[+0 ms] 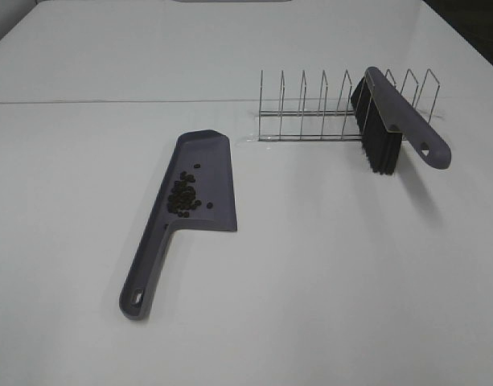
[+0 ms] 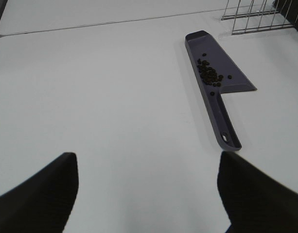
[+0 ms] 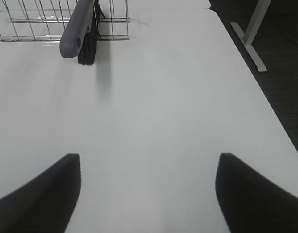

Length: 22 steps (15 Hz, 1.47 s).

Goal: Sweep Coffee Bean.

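The coffee beans point(image 1: 182, 198) lie clustered inside the grey-purple dustpan point(image 1: 210, 161), which rests flat on the white table with its handle toward the front; both show in the left wrist view too, the beans point(image 2: 209, 75) in the dustpan point(image 2: 229, 73). The matching brush point(image 1: 399, 117) with black bristles leans in the wire rack point(image 1: 310, 112) and shows in the right wrist view point(image 3: 78, 26). My left gripper point(image 2: 148, 194) is open and empty, well short of the dustpan handle. My right gripper point(image 3: 148, 194) is open and empty, short of the brush. Neither gripper shows in the exterior view.
The wire rack point(image 3: 22, 24) stands at the back right of the table. The table's right edge point(image 3: 265, 102) drops to dark floor, with a white table leg point(image 3: 253, 36) beyond. A seam point(image 1: 109, 101) runs across the tabletop behind the dustpan.
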Motion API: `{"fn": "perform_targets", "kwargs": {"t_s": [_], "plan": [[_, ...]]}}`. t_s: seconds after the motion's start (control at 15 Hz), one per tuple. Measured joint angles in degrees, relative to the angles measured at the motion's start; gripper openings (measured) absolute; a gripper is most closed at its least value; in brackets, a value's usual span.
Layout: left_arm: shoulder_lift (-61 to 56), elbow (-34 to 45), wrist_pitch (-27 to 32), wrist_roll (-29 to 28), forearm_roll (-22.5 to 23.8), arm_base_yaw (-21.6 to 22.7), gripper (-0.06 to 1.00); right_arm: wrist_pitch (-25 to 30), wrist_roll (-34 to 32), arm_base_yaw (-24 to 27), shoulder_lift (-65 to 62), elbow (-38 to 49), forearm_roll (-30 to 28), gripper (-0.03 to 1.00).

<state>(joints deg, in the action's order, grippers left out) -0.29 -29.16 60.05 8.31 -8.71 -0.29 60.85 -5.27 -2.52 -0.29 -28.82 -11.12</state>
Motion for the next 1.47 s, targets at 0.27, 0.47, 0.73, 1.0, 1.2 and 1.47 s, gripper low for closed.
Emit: {"fn": "perform_targets", "kwargs": {"t_s": [0.27,0.47,0.73,1.0,1.2,1.47], "plan": [[0.0,0.0,0.0,0.0,0.0,0.06,0.75,0.0,0.0,0.0,0.0,0.0,0.0,0.75],[0.0,0.0,0.0,0.0,0.0,0.11,0.75,0.0,0.0,0.0,0.0,0.0,0.0,0.75],[0.0,0.0,0.0,0.0,0.0,0.11,0.75,0.0,0.92,0.0,0.0,0.0,2.92,0.75],[0.0,0.0,0.0,0.0,0.0,0.11,0.75,0.0,3.5,0.0,0.0,0.0,5.5,0.75],[0.0,0.0,0.0,0.0,0.0,0.11,0.74,0.0,3.67,0.0,0.0,0.0,5.56,0.75],[0.0,0.0,0.0,0.0,0.0,0.11,0.74,0.0,4.01,0.0,0.0,0.0,5.56,0.75]]}}
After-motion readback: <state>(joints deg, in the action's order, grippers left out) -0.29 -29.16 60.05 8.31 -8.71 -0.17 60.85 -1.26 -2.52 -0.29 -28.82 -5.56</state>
